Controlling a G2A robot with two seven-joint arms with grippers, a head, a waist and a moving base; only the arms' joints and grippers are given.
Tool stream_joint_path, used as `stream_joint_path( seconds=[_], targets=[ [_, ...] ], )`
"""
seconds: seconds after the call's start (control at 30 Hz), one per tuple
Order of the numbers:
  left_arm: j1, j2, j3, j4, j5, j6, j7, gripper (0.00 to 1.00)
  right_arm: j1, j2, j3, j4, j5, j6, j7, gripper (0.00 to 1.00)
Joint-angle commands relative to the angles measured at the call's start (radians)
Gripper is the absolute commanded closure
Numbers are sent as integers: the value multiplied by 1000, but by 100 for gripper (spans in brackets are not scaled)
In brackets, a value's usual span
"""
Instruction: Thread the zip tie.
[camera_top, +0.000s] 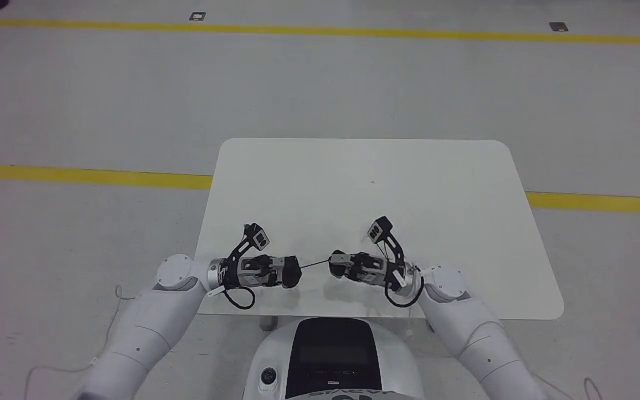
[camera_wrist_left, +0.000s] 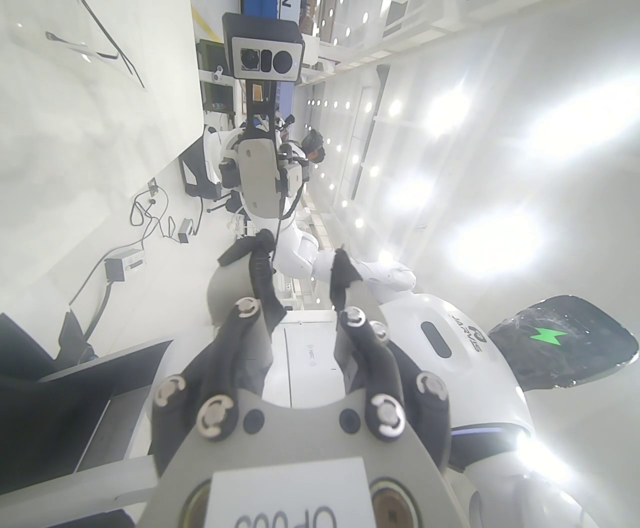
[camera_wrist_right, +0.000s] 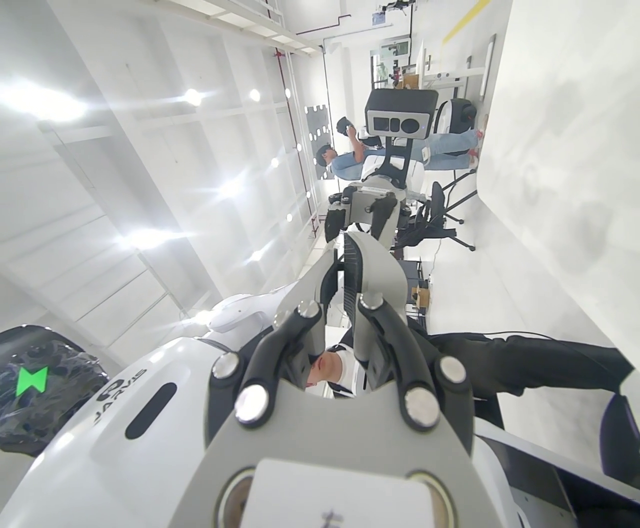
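The zip tie (camera_top: 316, 263) is a thin dark strap stretched between my two grippers, above the front part of the white table (camera_top: 400, 190). My right gripper (camera_top: 338, 262) is shut on one end; in the right wrist view its fingers (camera_wrist_right: 367, 270) are pressed close together. The strap's free end (camera_wrist_left: 276, 235) points into my left gripper (camera_wrist_left: 300, 252), which is open, and lies beside one black-covered finger (camera_wrist_left: 260, 272). The two grippers face each other tip to tip, a short gap apart. The strap's head cannot be made out.
Both arms hover near the table's front edge (camera_top: 380, 312). A small dark speck (camera_top: 372, 182) lies mid-table. Grey floor with yellow lines (camera_top: 100, 177) surrounds the table.
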Motion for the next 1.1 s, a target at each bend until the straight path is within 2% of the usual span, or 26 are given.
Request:
stream_joint_path(
  seconds=[0.0,0.6,0.8,1.07],
  targets=[
    [0,0,0,0,0,0,0,0,-1,0,4,0,6,0,1,100],
    [0,0,0,0,0,0,0,0,-4,-3,14,3,20,1,-8,100],
    [4,2,13,-36,36,-3,29,0,-22,-4,-5,-30,54,10,-2,100],
    [-18,0,39,-53,79,-28,49,0,0,-17,-61,-3,99,3,9,100]
  ],
)
